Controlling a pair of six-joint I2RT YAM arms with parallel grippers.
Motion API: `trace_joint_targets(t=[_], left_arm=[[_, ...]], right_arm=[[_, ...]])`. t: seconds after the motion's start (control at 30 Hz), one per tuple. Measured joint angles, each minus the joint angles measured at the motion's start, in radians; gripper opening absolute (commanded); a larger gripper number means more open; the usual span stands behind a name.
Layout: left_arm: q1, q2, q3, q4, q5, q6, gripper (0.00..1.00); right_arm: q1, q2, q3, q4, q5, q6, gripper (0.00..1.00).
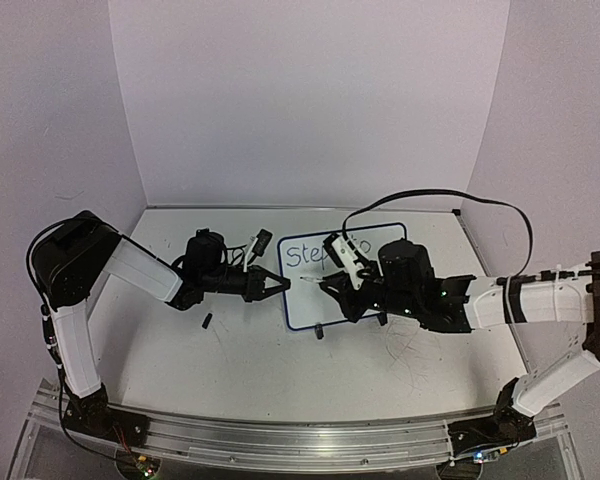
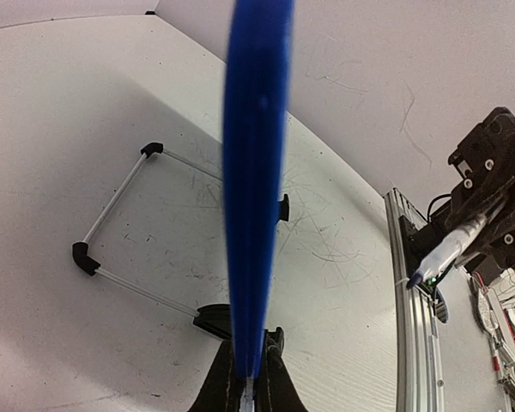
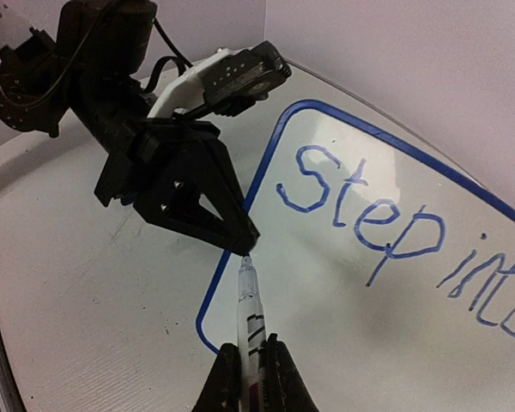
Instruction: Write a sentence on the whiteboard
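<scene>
Blue lettering (image 3: 386, 227) "Step into" on blue-framed whiteboard (image 3: 326, 296), edge in left end effector (image 2: 251, 378), marker (image 3: 250, 300) in right end effector (image 3: 251, 371).

**Ana:** Where is the top camera?
**Ben:** High up, over the near edge of the worktop (image 1: 230, 360). It looks down and forward over all of it, from far off.
**Ana:** And the left wrist one?
**Ben:** It sits right behind the left tool (image 2: 253, 382). It looks along it, very close to the blue edge of the whiteboard (image 2: 256, 172).
**Ana:** The right wrist one?
**Ben:** It sits behind the right tool (image 3: 251, 369) and looks down on the whiteboard's front from close by.
**Ana:** What do they share?
**Ben:** All three see the whiteboard. The top and right wrist views both see the left tool.
</scene>
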Motion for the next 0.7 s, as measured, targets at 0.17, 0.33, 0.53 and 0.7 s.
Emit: trace_joint_targets(t=[0.17,0.33,0.53,0.7], left_arm=[[0.0,0.0,0.0,0.0,-0.002,0.0,0.0],[0.0,0.0,0.0,0.0,-0.002,0.001,0.0],[0.0,0.0,0.0,0.0,-0.002,0.002,0.0],[0.0,0.0,0.0,0.0,-0.002,0.004,0.0]], right_arm=[[0.025,0.053,0.021,-0.003,0.019,-0.002,0.0],[0.038,0.094,0.042,-0.002,0.091,-0.002,0.0],[0.04,0.099,0.043,-0.004,0.156,-0.002,0.0],[0.04,0.099,0.043,-0.004,0.203,0.002,0.0]])
